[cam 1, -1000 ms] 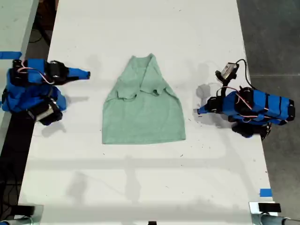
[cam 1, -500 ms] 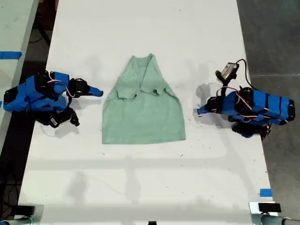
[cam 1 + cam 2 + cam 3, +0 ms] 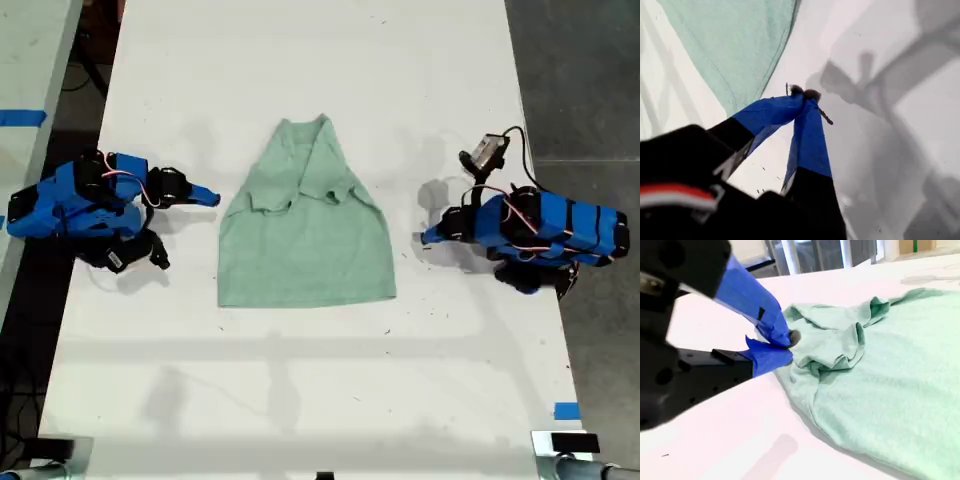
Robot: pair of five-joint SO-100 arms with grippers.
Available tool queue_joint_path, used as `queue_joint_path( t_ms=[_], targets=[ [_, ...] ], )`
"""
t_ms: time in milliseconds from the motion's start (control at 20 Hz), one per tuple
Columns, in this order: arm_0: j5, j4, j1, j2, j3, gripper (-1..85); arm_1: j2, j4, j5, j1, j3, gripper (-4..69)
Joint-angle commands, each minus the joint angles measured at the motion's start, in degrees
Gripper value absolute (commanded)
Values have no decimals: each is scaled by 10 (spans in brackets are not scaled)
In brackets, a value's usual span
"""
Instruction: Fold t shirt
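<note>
The t shirt point(image 3: 305, 245) is lying flat near the middle of the white tabletop point(image 3: 300, 60) in the exterior view. Its neck end is pointing toward 12 o'clock and its straight hem is running across the 6 o'clock side. Both sleeves are sitting folded inward over the chest, so the outline is narrowing toward the neck and leaving a bunched ridge of cloth across the upper half.

My second hand point(image 3: 208, 197) is lying low over the tabletop at 9 o'clock from the shirt in the exterior view, with its blue tips aiming at the shirt's edge beside the folded sleeve. In the second wrist view that hand point(image 3: 782, 345) is showing its tips pressed together just beside the rumpled sleeve fold of the shirt point(image 3: 890, 370). The exterior view is showing a sliver of white between the tips and the cloth, so nothing is sitting between them.

My first hand point(image 3: 428, 238) is resting at 3 o'clock from the shirt in the exterior view, pointing toward the cloth and staying clear of its edge. In the first wrist view this hand point(image 3: 804, 95) is showing its two blue fingers point(image 3: 767, 114) meeting at the tips over bare tabletop, with the shirt's seamed edge point(image 3: 735, 45) lying near but apart from them.

A scrap of blue tape point(image 3: 566, 410) is sticking to the tabletop toward 5 o'clock in the exterior view.
</note>
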Motion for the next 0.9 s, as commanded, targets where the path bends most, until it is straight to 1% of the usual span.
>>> queue_joint_path(
  t_ms=[0, 850],
  targets=[
    [-3, -7, -4, 4, -4, 0, 7, -13, -4, -8, 18, -5],
    [-3, -6, -4, 4, -3, 0, 7, -4, 11, -3, 19, -5]
  ],
)
